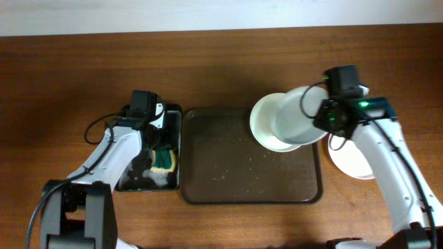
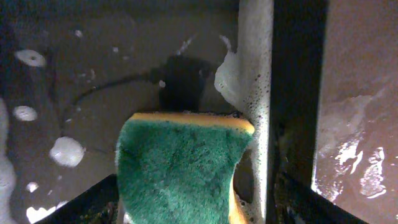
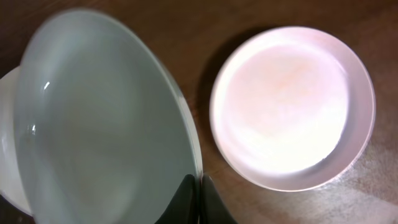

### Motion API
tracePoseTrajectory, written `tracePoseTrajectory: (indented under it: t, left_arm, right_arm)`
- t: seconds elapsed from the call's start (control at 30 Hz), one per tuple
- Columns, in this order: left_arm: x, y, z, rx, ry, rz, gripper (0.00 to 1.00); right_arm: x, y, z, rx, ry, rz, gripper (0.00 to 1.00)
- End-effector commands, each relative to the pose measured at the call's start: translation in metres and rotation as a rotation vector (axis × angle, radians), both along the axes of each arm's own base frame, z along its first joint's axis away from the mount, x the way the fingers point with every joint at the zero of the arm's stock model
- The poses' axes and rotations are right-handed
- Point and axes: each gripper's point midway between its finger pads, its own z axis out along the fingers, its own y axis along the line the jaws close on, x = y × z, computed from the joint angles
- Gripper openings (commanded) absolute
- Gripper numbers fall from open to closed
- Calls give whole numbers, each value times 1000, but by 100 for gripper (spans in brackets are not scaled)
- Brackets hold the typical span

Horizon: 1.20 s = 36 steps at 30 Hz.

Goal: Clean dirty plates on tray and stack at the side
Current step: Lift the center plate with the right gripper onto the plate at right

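Observation:
My right gripper (image 3: 199, 193) is shut on the rim of a pale greenish-white plate (image 3: 106, 118) and holds it tilted in the air. In the overhead view this plate (image 1: 297, 114) hangs over a white plate (image 1: 266, 124) that lies at the far right corner of the dark brown tray (image 1: 252, 155). Another white plate (image 3: 292, 106) lies on the table right of the tray, partly under my right arm (image 1: 349, 166). My left gripper (image 2: 196, 208) is open around a green and yellow sponge (image 2: 180, 168), with a gap at its right finger.
The black sponge container (image 1: 131, 180) stands against the tray's left side, with foam and water in it. The tray's floor is wet and speckled with foam. The far edge of the table runs along a pale wall.

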Motion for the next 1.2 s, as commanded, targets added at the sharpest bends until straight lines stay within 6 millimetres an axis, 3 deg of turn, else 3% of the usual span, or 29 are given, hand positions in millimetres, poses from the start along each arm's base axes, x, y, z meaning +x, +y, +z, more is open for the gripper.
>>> tracePoseTrajectory:
  t: [0.0,0.03,0.13,0.17,0.23,0.33,0.37,0.43,0.53,0.63,0.73,0.8,0.83,0.93,1.03,1.07,1.17]
  left_arm:
    - [-4,-12,-16,-50,56,-15,57]
    - [-4,-12,-16,-49,57,-14,42]
    - [-3,-12,-16,-48,53,-14,26]
    - [-3,-11,-16,-45,53,-13,11]
    - [-4,-11,-16,-45,57,-13,0]
    - [-8,-10,-18,-39,74,-12,0]
    - [-10,-10,-18,-38,82,-11,36]
    - [-12,-9,-19,-37,89,-11,70]
    - [-13,-9,-19,-37,93,-11,71]
    - [-13,-9,-19,-37,92,-11,72]
    - [-13,-9,-19,-37,92,-11,72]
    - [-13,-9,-19,-37,92,-11,72]
    - [-13,-9,-19,-37,92,-11,73]
    - [-13,-9,-19,-37,92,-11,73]
    - [-13,-9,-19,-37,94,-11,72]
    - [-15,-9,-19,-36,99,-11,73]
    - [-16,-9,-19,-36,104,-11,73]
  right_arm:
    - [4,28,11,205,-31,234,4]
    - [3,38,11,224,-29,301,4]
    - [-2,67,18,195,-36,437,4]
    - [-4,71,24,147,-47,459,4]
    - [-10,81,33,48,-64,505,4]
    - [-16,94,41,-247,-58,585,4]
    - [-17,100,49,-358,-79,611,4]
    - [-19,112,65,-523,-129,643,4]
    - [-30,143,98,-787,-259,705,4]
    - [-42,163,122,-923,-360,727,4]
    - [-48,174,123,-906,-396,739,4]
    - [-43,170,104,-697,-390,633,4]
    - [-40,166,91,-578,-358,577,4]
    - [-19,115,67,-360,-254,325,4]
    - [-1,44,46,-127,-163,75,4]
    - [-1,12,39,-22,-135,-30,4]
    - [-14,-60,22,103,-88,-234,4]
